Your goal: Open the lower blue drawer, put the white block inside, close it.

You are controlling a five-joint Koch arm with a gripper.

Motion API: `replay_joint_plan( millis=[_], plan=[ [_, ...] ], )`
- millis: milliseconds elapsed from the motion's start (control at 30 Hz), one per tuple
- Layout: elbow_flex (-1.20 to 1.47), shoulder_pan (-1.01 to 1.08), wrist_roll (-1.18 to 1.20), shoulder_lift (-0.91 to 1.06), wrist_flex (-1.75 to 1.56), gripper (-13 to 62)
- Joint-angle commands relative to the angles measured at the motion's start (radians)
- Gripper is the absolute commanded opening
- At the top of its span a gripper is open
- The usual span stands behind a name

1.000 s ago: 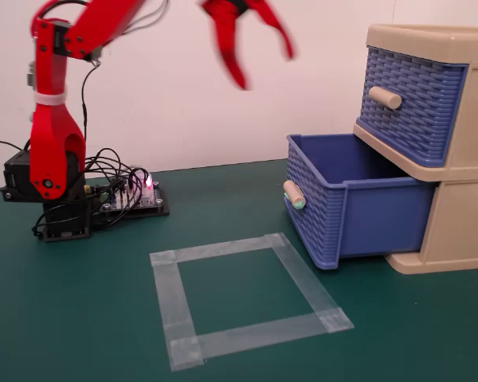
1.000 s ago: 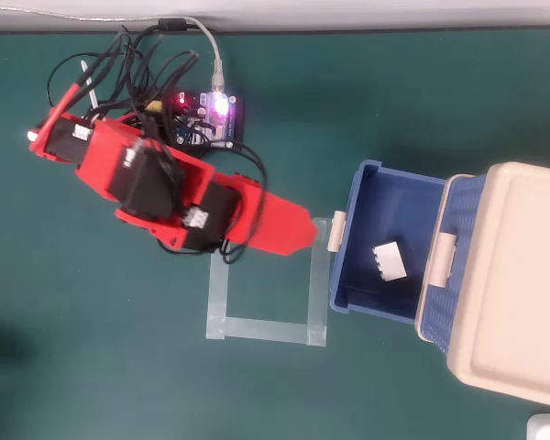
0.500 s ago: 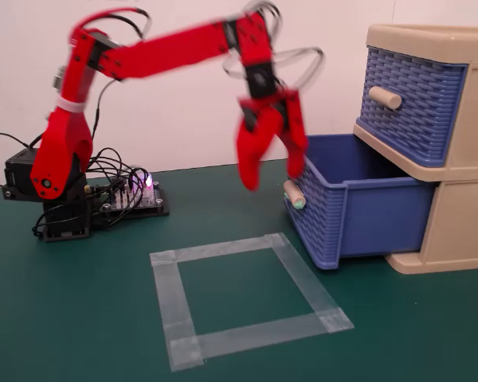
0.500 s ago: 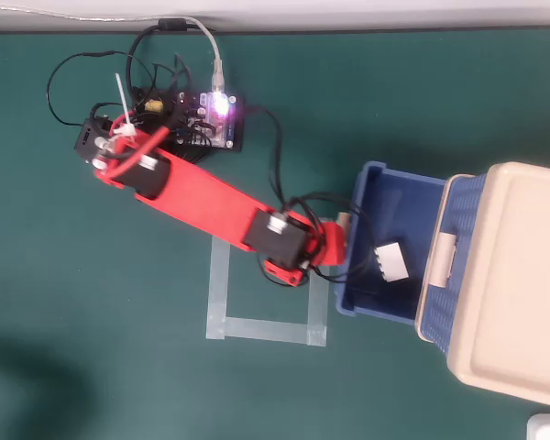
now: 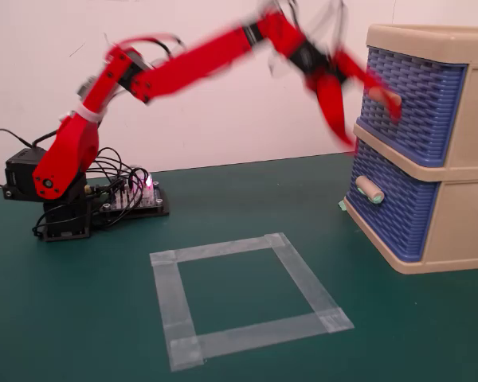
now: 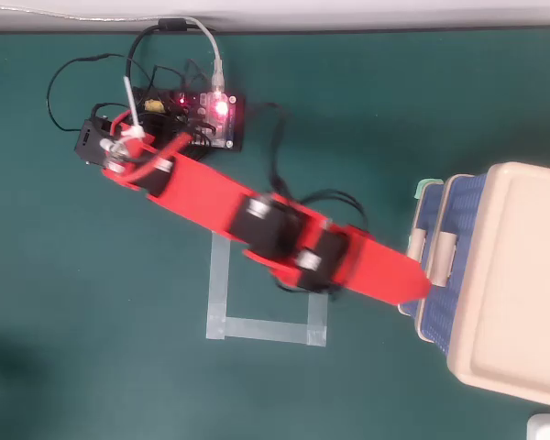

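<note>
My red gripper point(image 5: 366, 119) is blurred by motion, raised in front of the beige cabinet point(image 5: 462, 171) at the height of the upper blue drawer point(image 5: 418, 103). Its jaws stand spread apart, one hanging down, the other reaching toward the upper drawer's plain beige handle point(image 5: 385, 97), with nothing between them. The lower blue drawer point(image 5: 398, 211) is shut, its teal-tipped handle point(image 5: 370, 189) below the gripper. In the overhead view the gripper point(image 6: 412, 284) reaches the cabinet's front by the two handles point(image 6: 438, 257). The white block is not in view.
A square of clear tape point(image 5: 247, 298) lies on the green table in front of the arm's base point(image 5: 60, 183). A lit circuit board with wires point(image 6: 202, 115) sits by the base. A white object point(image 6: 548, 426) shows at the overhead view's bottom right corner.
</note>
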Motion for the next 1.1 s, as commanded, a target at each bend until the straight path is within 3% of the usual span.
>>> replay_joint_plan(
  millis=[0, 133, 233, 467, 700, 867, 1067],
  plan=[
    [-0.031, 0.075, 0.031, 0.195, 0.275, 33.8],
    [0.006, 0.276, -0.153, 0.316, 0.669, 33.7],
    [0.161, 0.46, -0.394, 0.391, 0.672, 33.7],
    [1.075, 0.802, -0.996, 0.724, 0.603, 33.7],
    [1.887, 0.953, -1.443, 1.143, 0.21, 33.6],
    [2.123, 0.98, -1.508, 1.227, 0.204, 33.7],
    [2.131, 1.049, -1.509, 1.227, 0.337, 33.9]
  ],
)
